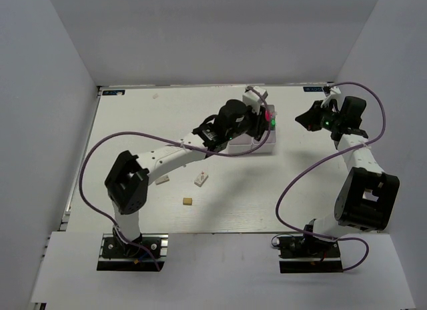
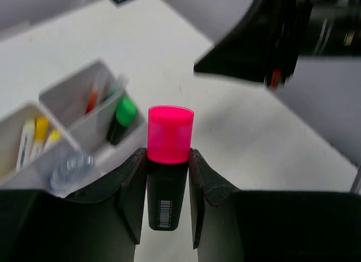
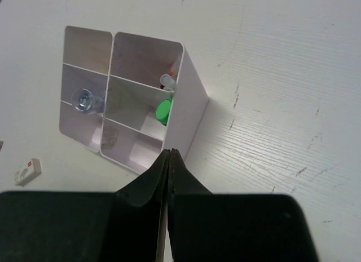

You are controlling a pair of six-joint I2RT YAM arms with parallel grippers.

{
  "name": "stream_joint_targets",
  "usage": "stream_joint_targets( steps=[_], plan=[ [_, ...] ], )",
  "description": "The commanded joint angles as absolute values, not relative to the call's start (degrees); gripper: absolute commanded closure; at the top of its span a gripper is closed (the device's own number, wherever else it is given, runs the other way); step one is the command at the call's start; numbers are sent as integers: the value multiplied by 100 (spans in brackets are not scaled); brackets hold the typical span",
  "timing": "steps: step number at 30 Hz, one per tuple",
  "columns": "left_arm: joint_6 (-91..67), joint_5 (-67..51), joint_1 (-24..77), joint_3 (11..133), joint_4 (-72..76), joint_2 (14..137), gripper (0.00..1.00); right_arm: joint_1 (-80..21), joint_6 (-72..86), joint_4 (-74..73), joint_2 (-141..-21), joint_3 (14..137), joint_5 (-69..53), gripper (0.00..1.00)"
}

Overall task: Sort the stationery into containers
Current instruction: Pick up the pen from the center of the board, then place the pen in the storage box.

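We see the left end effector (image 2: 168,180) clamped on the pink highlighter (image 2: 170,135). Its black barrel carries a barcode label (image 2: 164,212), digits unreadable, just beside the containers (image 3: 189,104). The right end effector (image 3: 169,160) is pressed closed, empty, over the bench (image 3: 271,76). A white eraser (image 3: 28,170) lies nearby.

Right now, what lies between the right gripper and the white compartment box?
Nothing: only bare table separates the shut right gripper from the white compartment box, seen in the top external view.

Top cam high at the near edge, looking down on whole table (image 1: 147,123). Both wrist cams, close in, share the compartment box (image 3: 189,107).
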State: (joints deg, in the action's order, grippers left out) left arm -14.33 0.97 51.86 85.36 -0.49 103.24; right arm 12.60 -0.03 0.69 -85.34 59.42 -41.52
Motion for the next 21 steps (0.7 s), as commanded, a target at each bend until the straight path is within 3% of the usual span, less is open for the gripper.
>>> stream_joint_targets(
  steps=[1,10,21],
  plan=[
    [-1231,0,5115,9374,773,10932,80,1292,-148,9,-8455,5959,-4544,100],
    [-844,712,5062,10274,1424,12154,78,1336,-378,62,-8191,5564,-4711,100],
    [-765,712,4948,10617,1617,12533,77,1433,-475,18,-8183,5502,-4904,100]
  ],
)
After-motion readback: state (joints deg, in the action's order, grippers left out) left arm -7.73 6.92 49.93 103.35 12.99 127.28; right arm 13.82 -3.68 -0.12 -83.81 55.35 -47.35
